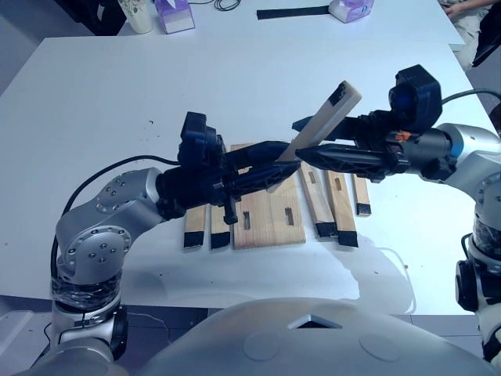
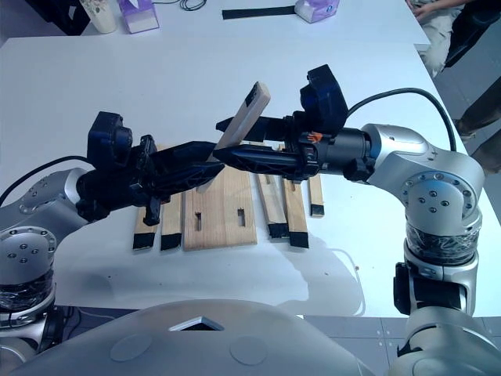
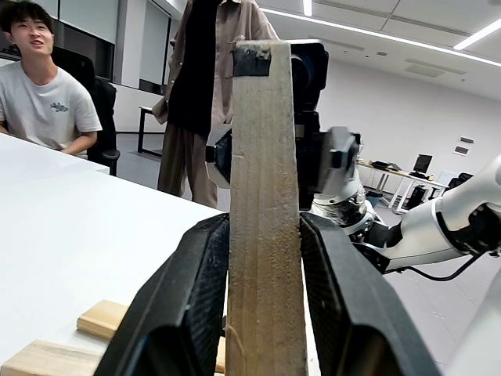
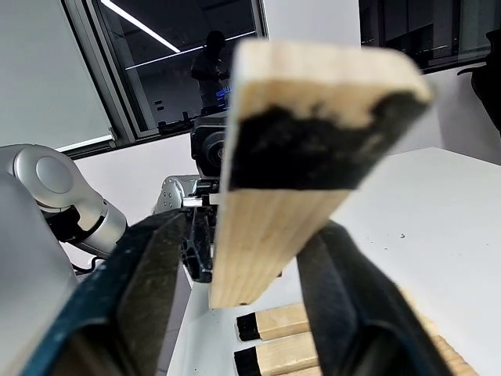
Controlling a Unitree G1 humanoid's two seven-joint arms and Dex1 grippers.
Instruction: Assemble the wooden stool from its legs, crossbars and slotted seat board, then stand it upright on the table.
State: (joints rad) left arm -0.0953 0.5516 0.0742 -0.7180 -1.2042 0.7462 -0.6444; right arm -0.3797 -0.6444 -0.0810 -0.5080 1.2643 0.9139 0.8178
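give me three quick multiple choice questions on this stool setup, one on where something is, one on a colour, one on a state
1. Where is the slotted seat board?
A) flat on the table
B) standing on edge
C) held in the air

2. What colour is the upper end of the raised wooden leg?
A) red
B) black
C) white

3. How is the left end effector?
A) open over the table
B) shut on the wooden leg
C) shut on a crossbar

1 A: the board lies flat beneath both arms.
2 B: the leg's top end is black.
3 B: the left wrist view shows a finger pressed to each side of the leg.
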